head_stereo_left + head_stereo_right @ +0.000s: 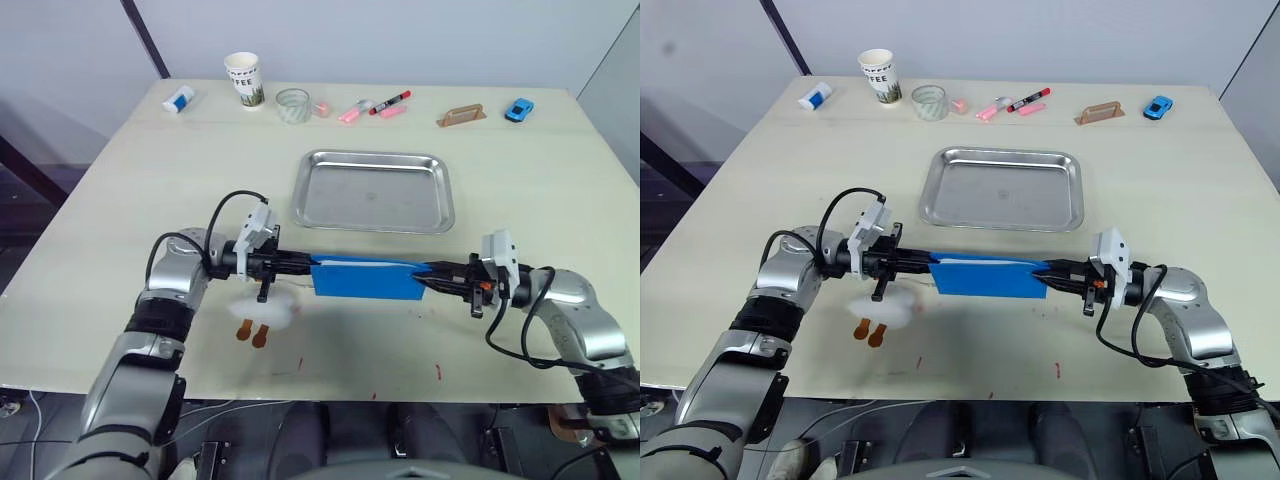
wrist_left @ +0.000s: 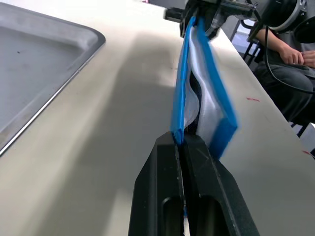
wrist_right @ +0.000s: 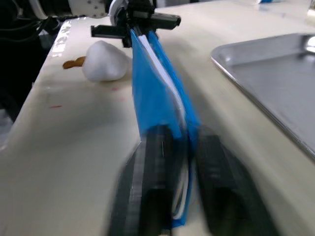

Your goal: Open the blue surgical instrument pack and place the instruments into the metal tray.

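Fingers of the left gripper (image 1: 297, 263) are pressed together on one end of the blue pouch (image 1: 365, 278), and the right gripper (image 1: 432, 279) is opening around the opposite end, while the pouch hangs stretched between them on its edge, just above the table (image 1: 120, 200). Seen along the left fingers (image 2: 167, 187), its layers gape a little, showing pale lining, but no tools are visible, so the opening looks barely begun. Just below the left gripper lies a white lump with two brown tabs (image 1: 268, 312). Beyond the fingertips, near but apart from the pouch, sits the metal tray (image 1: 373, 191), with nothing in it. My judgement: the pouch must be spread open, then every tool moved across.
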